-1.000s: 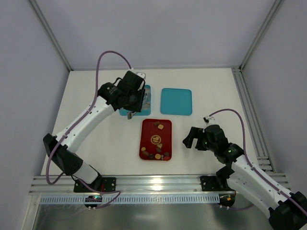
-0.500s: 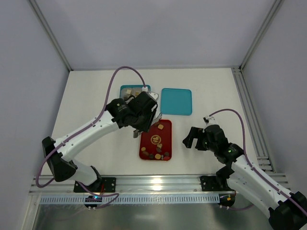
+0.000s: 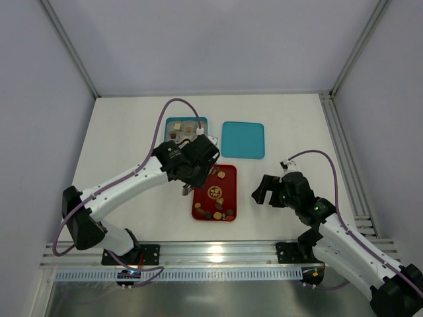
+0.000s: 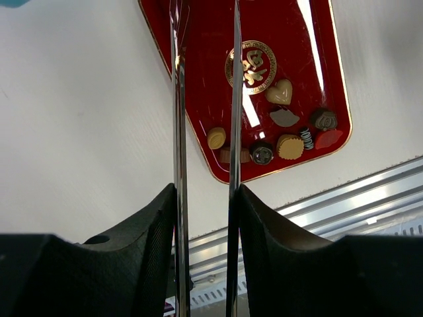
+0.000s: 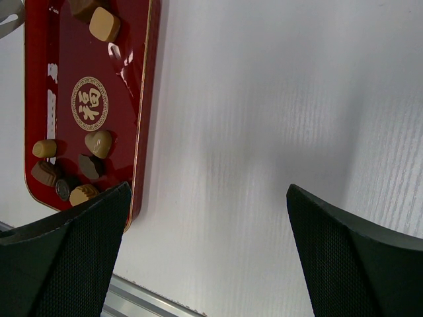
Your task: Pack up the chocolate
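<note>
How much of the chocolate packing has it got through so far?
Done: a few chocolates sit in the teal box. In hand: nothing; the left gripper hovers open and empty over the red tray at its left edge, and the right gripper hangs open beside it. Left: about ten pieces on the tray, and the teal lid lies off, beside the box.

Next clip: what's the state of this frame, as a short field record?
left gripper: open, nothing seen in it, over the left edge of the tray
right gripper: open, right of tray, apart from it
chocolate: most at tray's near end, two at far end, some in box
lid: off, lying right of box
</note>
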